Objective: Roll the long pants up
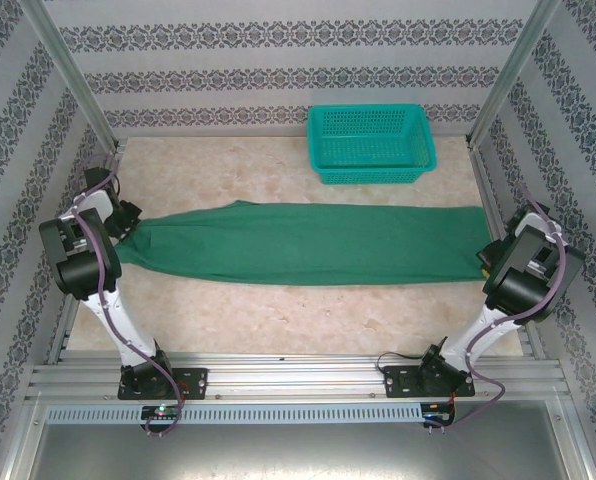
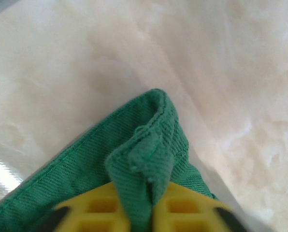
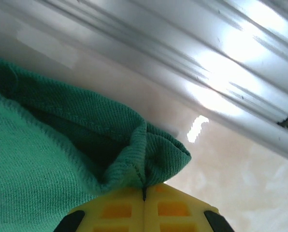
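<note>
The long pants are matt green cloth with a fine diagonal weave and stitched hems. The table top is glossy, pale and marbled. The far-right basket is teal plastic mesh. The left gripper and right gripper have matt yellow plastic fingers. The frame rail is shiny metal.

A robot test cell in a lab, not a home: aluminium frame posts hold patterned wallpaper panels as mock walls around a marble-look bench, with two cabled arms bolted to a slotted metal rail.
</note>
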Tool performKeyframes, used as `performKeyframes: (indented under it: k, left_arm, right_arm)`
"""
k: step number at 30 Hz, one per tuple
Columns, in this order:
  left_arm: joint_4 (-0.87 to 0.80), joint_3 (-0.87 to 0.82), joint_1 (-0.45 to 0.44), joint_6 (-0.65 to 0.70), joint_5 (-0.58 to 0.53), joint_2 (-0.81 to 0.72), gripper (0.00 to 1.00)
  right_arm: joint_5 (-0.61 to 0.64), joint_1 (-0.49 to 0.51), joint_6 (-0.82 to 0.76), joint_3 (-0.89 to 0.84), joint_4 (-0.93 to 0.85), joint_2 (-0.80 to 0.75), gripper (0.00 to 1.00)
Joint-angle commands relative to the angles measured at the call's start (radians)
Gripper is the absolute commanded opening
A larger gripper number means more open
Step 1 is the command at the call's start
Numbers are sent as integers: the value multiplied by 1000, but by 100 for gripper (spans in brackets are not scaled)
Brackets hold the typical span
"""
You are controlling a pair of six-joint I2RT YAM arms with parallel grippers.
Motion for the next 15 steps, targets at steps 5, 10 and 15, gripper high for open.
performKeyframes:
  k: [5, 10, 15]
  left_arm:
    - [-80, -46, -41, 22, -184, -152, 100]
    - [-92, -172, -45, 17, -213, -285, 100]
    - [-59, -297, -24, -3, -178, -315, 100]
  right_arm:
    - [10, -2, 23, -102, 124, -81, 33]
    - [-71, 13, 20, -190, 159, -144, 35]
    - [-117, 39, 25, -199, 161, -153, 35]
